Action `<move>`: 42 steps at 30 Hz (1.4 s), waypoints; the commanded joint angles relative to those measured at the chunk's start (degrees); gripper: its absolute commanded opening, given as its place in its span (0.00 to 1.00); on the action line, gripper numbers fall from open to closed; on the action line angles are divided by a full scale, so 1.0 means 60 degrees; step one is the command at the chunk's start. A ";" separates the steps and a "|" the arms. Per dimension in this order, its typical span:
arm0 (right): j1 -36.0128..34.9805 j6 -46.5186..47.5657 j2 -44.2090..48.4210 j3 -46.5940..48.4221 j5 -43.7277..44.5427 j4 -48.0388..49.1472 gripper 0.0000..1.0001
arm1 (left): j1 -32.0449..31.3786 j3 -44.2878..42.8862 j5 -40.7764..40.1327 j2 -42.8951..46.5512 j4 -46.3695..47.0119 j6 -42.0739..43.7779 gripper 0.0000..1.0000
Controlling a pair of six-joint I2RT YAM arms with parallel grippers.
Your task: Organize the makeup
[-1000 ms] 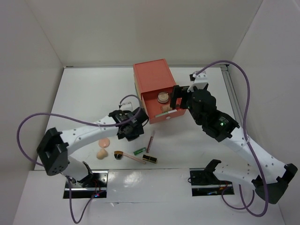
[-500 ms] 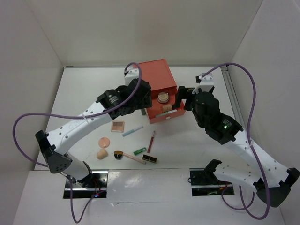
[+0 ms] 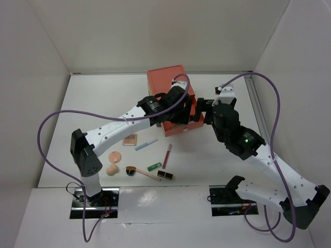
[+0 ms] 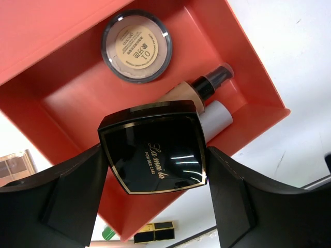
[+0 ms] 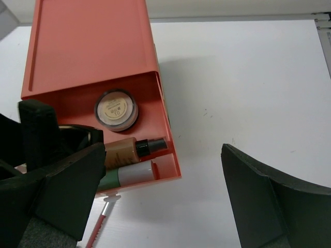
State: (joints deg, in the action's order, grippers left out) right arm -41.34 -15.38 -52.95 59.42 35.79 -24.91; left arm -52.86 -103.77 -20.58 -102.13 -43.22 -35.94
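My left gripper (image 4: 155,178) is shut on a black square compact (image 4: 152,147) and holds it above the open orange drawer (image 4: 62,103); from above it is at the drawer front (image 3: 180,111). In the drawer lie a round compact (image 4: 136,45), a foundation bottle (image 4: 199,88) and a mint tube (image 4: 214,118). My right gripper (image 5: 163,199) is open and empty beside the drawer's right side (image 3: 199,109). On the table lie the pink palette (image 3: 130,139), blue pencil (image 3: 146,144), red gloss stick (image 3: 167,155), peach puff (image 3: 115,156), sponge (image 3: 111,169) and brush (image 3: 140,172).
The orange drawer box (image 3: 168,82) stands at the back centre. A small green item (image 3: 153,166) and a black-and-gold lipstick (image 3: 165,175) lie near the table's front edge. White walls close the left, back and right sides.
My left arm has swung from the table at the left up and right to over the open drawer, carrying the black compact. The right arm has barely moved.
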 commanded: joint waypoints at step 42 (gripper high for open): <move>0.0312 -0.0191 -0.0521 0.0292 0.0889 0.0123 1.00 | 0.4224 0.8372 0.1757 0.4265 0.2321 -0.0265 0.99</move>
State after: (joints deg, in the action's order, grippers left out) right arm -40.38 -15.40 -57.58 61.17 37.12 -26.39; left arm -28.27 -54.41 -15.99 -73.78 -38.76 -41.67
